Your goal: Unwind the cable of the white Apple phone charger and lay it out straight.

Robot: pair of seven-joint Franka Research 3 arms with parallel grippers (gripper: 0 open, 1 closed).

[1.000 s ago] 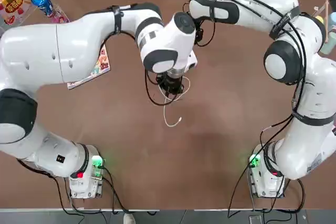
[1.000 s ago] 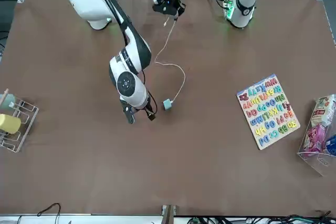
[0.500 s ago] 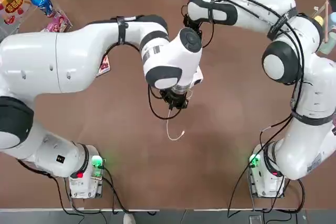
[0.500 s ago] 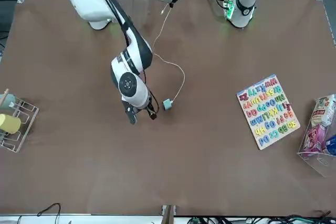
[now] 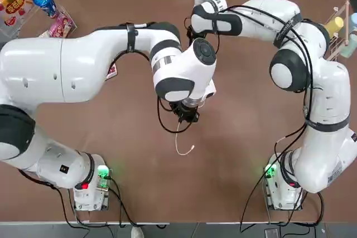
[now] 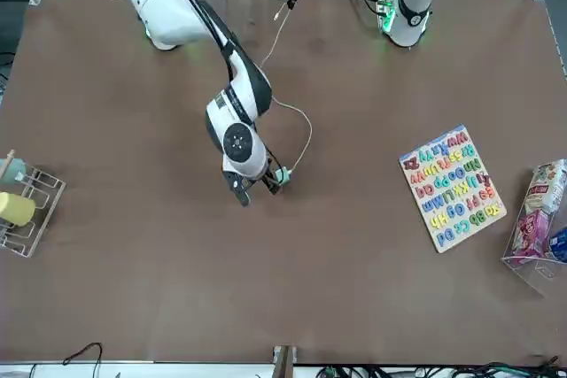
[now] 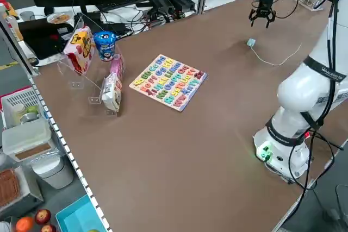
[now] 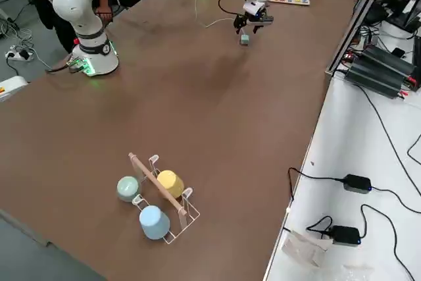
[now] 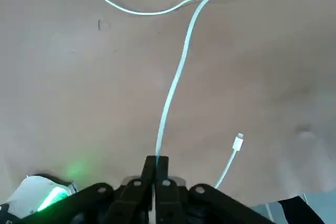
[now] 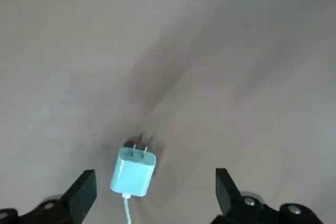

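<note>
white apple phone charger (image 10: 133,171) on the table, between the spread fingers of the right gripper (image 10: 156,182); left gripper (image 9: 162,162) closed on its cable (image 9: 181,61).

we make out no brand on the plug; letters cover the colourful board (image 6: 453,188). in the top view, the left arm (image 5: 184,73) hides much of the cord.

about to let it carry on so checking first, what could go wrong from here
The right gripper, open above the pale blue cube-shaped charger plug, might close off-centre, since the plug sits nearer one finger. The left gripper pinches the thin white cable partway along, so its loose connector end could stay bent.
</note>
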